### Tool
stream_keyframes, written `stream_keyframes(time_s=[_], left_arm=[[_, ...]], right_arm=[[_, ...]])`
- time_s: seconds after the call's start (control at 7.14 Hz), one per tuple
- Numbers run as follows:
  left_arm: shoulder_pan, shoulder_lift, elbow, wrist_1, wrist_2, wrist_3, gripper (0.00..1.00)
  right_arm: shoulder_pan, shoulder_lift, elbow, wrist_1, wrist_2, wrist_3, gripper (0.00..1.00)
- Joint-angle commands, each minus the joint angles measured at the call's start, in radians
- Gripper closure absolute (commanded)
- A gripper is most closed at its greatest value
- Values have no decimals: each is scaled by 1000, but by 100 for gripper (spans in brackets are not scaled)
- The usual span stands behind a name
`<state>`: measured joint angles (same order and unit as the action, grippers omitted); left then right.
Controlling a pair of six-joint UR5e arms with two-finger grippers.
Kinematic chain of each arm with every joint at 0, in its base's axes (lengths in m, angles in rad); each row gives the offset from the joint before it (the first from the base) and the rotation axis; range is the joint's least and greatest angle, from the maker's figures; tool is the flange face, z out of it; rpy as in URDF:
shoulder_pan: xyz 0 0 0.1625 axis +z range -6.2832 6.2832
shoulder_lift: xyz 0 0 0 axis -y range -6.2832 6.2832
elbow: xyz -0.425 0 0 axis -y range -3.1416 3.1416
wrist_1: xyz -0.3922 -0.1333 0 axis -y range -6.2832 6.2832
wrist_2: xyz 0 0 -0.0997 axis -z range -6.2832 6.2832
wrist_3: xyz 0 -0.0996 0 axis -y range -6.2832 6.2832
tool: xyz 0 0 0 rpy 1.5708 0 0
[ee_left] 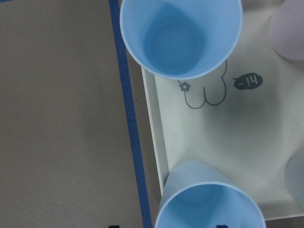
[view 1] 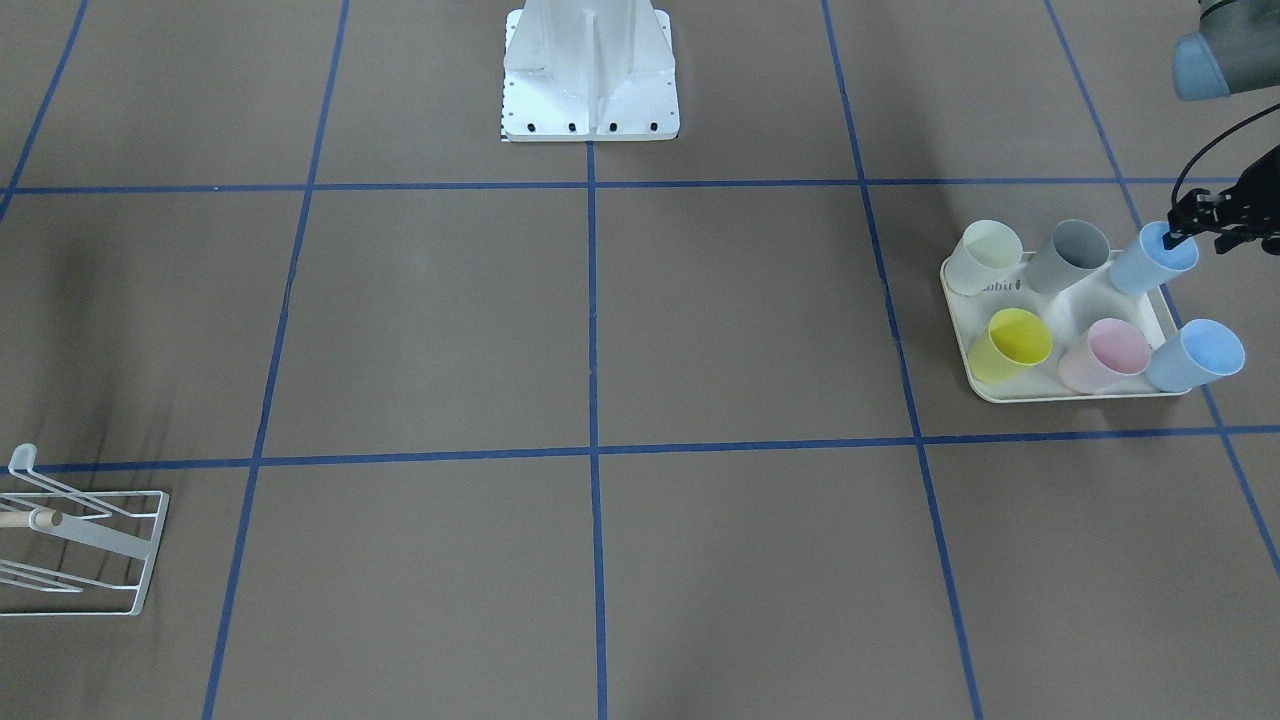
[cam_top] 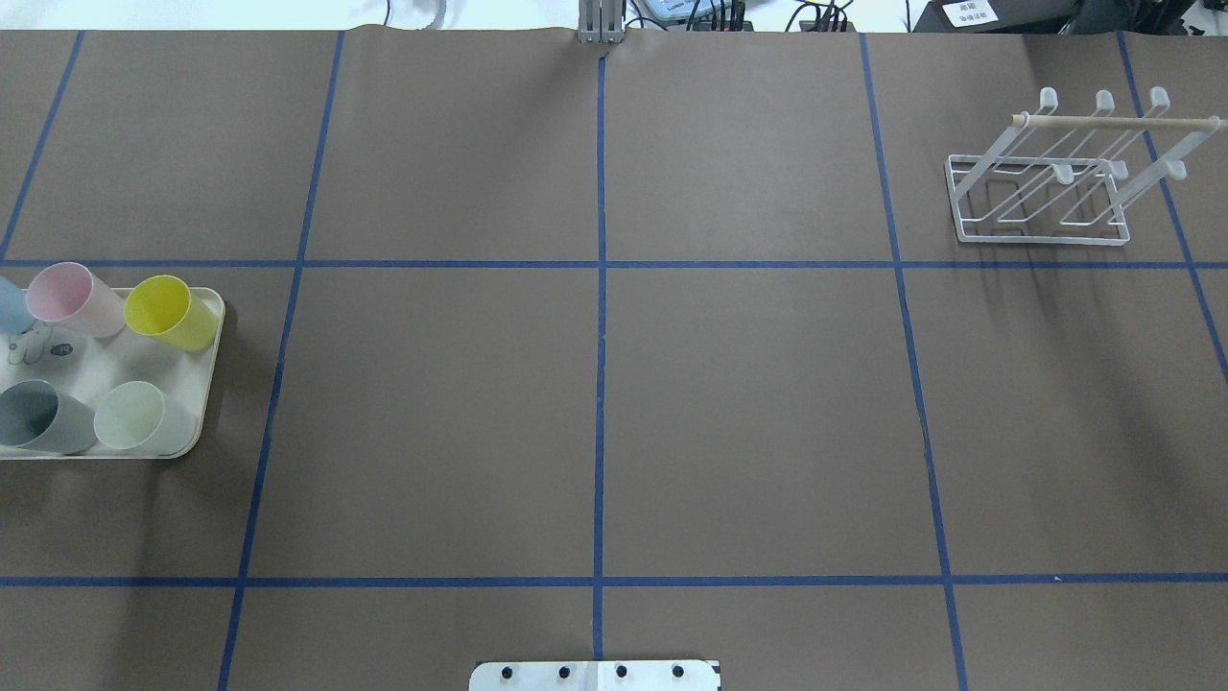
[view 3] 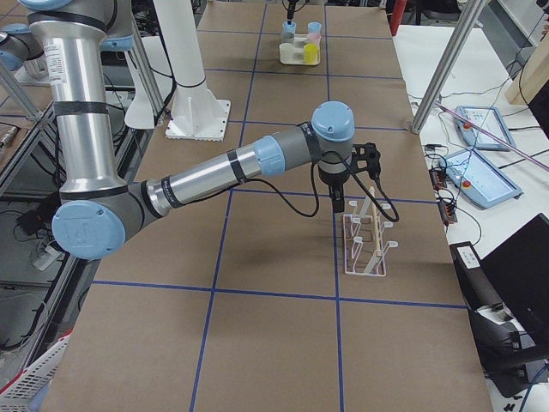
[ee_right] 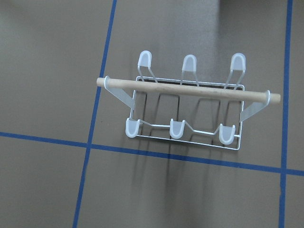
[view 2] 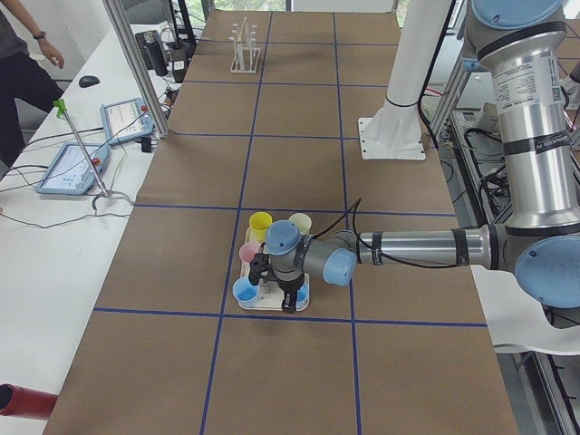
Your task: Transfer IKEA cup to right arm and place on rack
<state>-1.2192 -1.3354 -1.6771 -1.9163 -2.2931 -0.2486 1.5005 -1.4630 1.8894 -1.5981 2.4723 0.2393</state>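
Exterior front-facing shows only a start: left gripper (view 1: 1176, 238), jaws apart, straddles a blue cup (view 1: 1150, 262) rim; right gripper (view 3: 337, 209), state untellable, hovers over the cupless rack (view 3: 364, 245).

Cream tray (view 1: 1072, 303) on brown table (view 1: 740, 320), blue tape lines (view 1: 592, 330).

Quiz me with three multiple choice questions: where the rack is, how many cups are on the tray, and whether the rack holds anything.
1. The rack stands: A) on the tray; B) on the robot's right side of the table, far from the tray; C) in the table's middle.
2. The tray carries how many cups: A) four; B) six; C) eight.
3. The rack holds: A) two cups; B) one cup; C) no cup.
Answers: 1 B, overhead shows rack right, tray left. 2 B, the front view shows six. 3 C, every prong is bare.
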Motion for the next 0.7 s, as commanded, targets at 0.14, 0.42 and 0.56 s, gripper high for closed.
stream_keyframes(time_s=[0.14, 0.42, 0.56], left_arm=[[17, -1, 19, -1, 0, 2, 50], [26, -2, 31, -1, 0, 3, 67], [26, -2, 39, -1, 3, 3, 77]], right_arm=[[-16, 27, 0, 1, 8, 0, 0], [-23, 27, 0, 7, 19, 15, 0], [-31, 29, 2, 9, 19, 35, 0]])
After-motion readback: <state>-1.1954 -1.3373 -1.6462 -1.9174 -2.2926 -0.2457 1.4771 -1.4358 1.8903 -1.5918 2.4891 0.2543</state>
